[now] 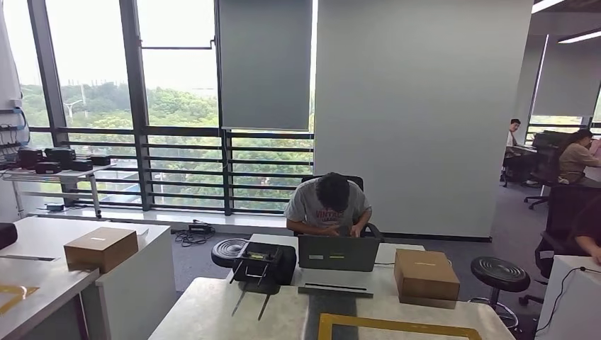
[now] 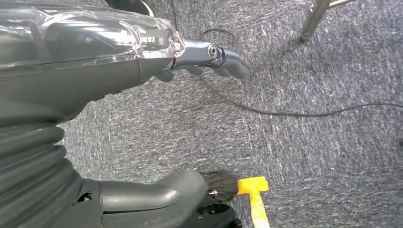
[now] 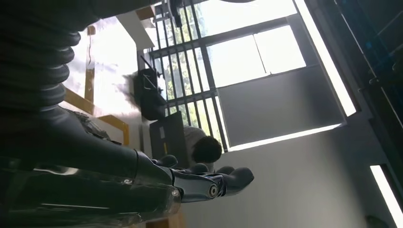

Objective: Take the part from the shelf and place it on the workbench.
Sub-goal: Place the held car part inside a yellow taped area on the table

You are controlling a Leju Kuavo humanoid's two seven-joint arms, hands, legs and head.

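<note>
Left hand (image 2: 209,57): hangs over grey carpet (image 2: 309,156) — fingers apart, holding nothing.
Right hand (image 3: 209,183): raised, fingers loosely extended, nothing in it.
Part: cannot tell which object it is — a black boxy device (image 1: 261,263) sits on the white workbench (image 1: 212,312) ahead, far from both hands.
Person (image 1: 329,207): seated behind a grey laptop (image 1: 337,253).

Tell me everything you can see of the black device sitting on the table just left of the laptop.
The black device is a boxy, matte dark unit, apparently plastic, with an open frame on top and thin metal rods or legs slanting down from its front onto the pale tabletop. It stands upright near the table's far side, beside the grey laptop, whether touching it I cannot tell. Behind it is a round black stool. The right wrist view shows it as a dark box against the window.
</note>
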